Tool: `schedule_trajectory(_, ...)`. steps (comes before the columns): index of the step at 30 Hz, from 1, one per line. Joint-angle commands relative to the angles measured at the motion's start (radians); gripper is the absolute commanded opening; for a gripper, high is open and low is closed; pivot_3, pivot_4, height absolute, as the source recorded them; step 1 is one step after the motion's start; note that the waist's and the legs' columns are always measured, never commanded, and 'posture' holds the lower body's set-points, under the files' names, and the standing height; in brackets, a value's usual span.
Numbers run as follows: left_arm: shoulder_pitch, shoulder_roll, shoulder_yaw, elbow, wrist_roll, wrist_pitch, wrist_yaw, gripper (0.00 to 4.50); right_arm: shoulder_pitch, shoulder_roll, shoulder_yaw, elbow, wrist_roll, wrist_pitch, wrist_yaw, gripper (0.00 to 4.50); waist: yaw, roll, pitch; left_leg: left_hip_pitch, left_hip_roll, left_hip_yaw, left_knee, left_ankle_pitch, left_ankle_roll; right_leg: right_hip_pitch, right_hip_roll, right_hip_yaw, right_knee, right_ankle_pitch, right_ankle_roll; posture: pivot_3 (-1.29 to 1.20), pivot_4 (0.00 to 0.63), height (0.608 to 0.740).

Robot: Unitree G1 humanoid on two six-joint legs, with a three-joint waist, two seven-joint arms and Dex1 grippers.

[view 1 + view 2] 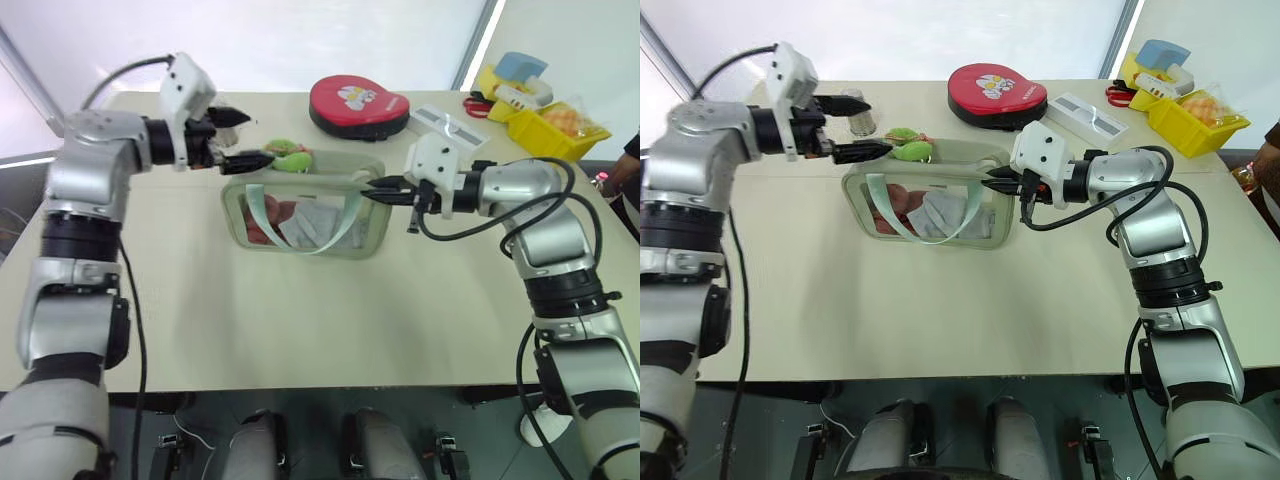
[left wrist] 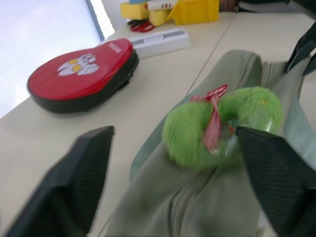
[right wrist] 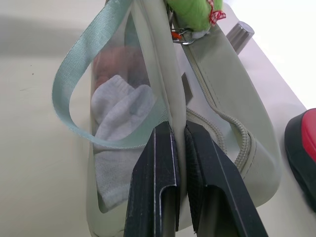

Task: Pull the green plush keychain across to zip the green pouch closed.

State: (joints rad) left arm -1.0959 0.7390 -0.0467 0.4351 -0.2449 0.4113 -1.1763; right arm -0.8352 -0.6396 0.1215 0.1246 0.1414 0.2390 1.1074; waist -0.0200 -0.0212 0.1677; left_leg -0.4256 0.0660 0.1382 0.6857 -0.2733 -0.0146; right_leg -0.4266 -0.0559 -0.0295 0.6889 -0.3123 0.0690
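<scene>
The green pouch (image 1: 372,230) lies mid-table, its clear window showing folded cloth inside and a mint strap (image 1: 262,215) looped over it. At its far left corner the green plush keychain (image 1: 288,155) rests on the zipper line, fuzzy lime with a red ribbon (image 2: 213,118). My left gripper (image 1: 245,138) is open just left of the plush, one finger above and one level with it, holding nothing. On the pouch's right end, my right gripper (image 3: 177,129) is shut on the fabric edge.
A round red cartoon case (image 1: 358,105) sits behind the pouch, with a white box (image 1: 450,122) and yellow bins (image 1: 555,125) at the back right. A small metal cylinder (image 1: 862,110) stands behind my left gripper. A person's arm (image 1: 630,165) shows at the right edge.
</scene>
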Motion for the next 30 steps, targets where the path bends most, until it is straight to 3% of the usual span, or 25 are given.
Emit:
schedule_trajectory(1, 0.003, 0.069, 0.033, -0.115, -0.018, 0.041, -0.031, 4.46, -0.028, -0.007, -0.020, 0.005, 0.005, -0.028, -0.006, 0.00, 0.001, 0.000, 0.000, 0.000, 0.000, 0.000, 0.000, 0.000, 0.000, 0.000, 0.000, 0.000, 0.000, 0.000, 0.000, 0.00, 0.150, 0.740)
schedule_trajectory(7, 0.195, 0.201, 0.089, -0.341, -0.079, 0.185, -0.048, 4.46, -0.061, 0.005, -0.013, 0.045, 0.003, -0.053, -0.003, 0.00, -0.001, 0.000, 0.000, 0.001, 0.001, 0.000, 0.000, 0.000, 0.000, 0.000, 0.000, 0.000, 0.001, 0.000, 0.000, 0.00, 0.150, 0.740)
schedule_trajectory(11, 0.302, 0.166, 0.099, -0.422, -0.041, 0.175, 0.076, 4.46, -0.076, 0.010, -0.009, 0.055, 0.006, -0.054, 0.001, 0.00, 0.008, 0.000, 0.000, 0.000, 0.001, -0.001, 0.000, 0.000, 0.000, 0.001, -0.001, 0.000, 0.001, 0.000, 0.000, 0.00, 0.150, 0.740)
schedule_trajectory(17, 0.342, 0.099, 0.085, -0.406, -0.008, 0.144, 0.188, 4.46, -0.082, 0.014, -0.005, 0.053, 0.011, -0.049, 0.007, 0.00, 0.006, 0.000, 0.000, 0.000, 0.000, -0.001, 0.000, 0.000, 0.000, 0.001, -0.001, 0.000, 0.001, 0.000, 0.000, 0.00, 0.150, 0.740)
schedule_trajectory(20, 0.362, 0.099, 0.067, -0.384, 0.013, 0.111, 0.187, 3.61, -0.081, 0.013, -0.005, 0.054, 0.013, -0.045, 0.009, 0.00, 0.003, 0.000, 0.000, 0.000, 0.000, -0.001, 0.000, 0.000, 0.000, 0.001, -0.001, 0.000, 0.001, 0.000, 0.000, 0.00, 0.150, 0.740)
schedule_trajectory(27, 0.364, 0.088, 0.062, -0.343, 0.013, 0.082, 0.173, 0.08, -0.078, 0.010, -0.017, 0.043, 0.021, -0.027, 0.000, 0.00, 0.004, 0.000, 0.000, 0.000, 0.000, -0.001, 0.000, 0.000, 0.000, 0.001, -0.001, 0.000, 0.001, 0.000, 0.000, 0.00, 0.150, 0.740)
schedule_trajectory(30, 0.370, 0.076, 0.064, -0.327, 0.010, 0.076, 0.177, 0.08, -0.076, 0.018, -0.024, 0.030, 0.036, -0.001, -0.007, 0.00, 0.006, 0.000, 0.000, 0.000, 0.000, -0.001, 0.000, 0.000, 0.000, 0.001, -0.001, 0.000, 0.001, 0.000, 0.000, 0.00, 0.150, 0.740)
